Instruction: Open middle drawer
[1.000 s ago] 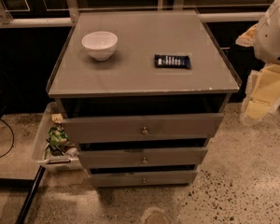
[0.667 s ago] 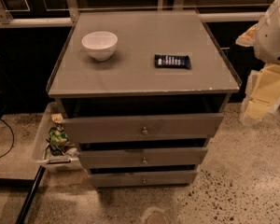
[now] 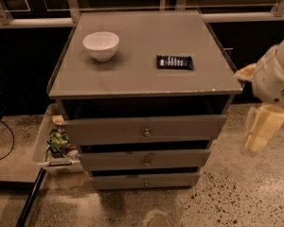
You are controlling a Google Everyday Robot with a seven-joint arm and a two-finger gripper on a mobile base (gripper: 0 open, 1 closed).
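Observation:
A grey cabinet (image 3: 142, 82) with three drawers stands in the middle of the camera view. The middle drawer (image 3: 113, 160) has a flat grey front and a small round brass knob (image 3: 146, 162). It sits below the taller top drawer (image 3: 109, 129) and above the slim bottom drawer (image 3: 118, 180). All three fronts stand slightly staggered, with dark gaps above them. My gripper (image 3: 261, 129) hangs at the right edge, right of the cabinet and higher than its top, apart from it and clear of the knob.
A white bowl (image 3: 101, 45) and a dark snack bar (image 3: 174, 62) lie on the cabinet top. A clear bin (image 3: 42, 145) with snack packets stands on the floor at the left. A dark pole (image 3: 31, 200) slants at lower left. Speckled floor (image 3: 236, 193) lies in front.

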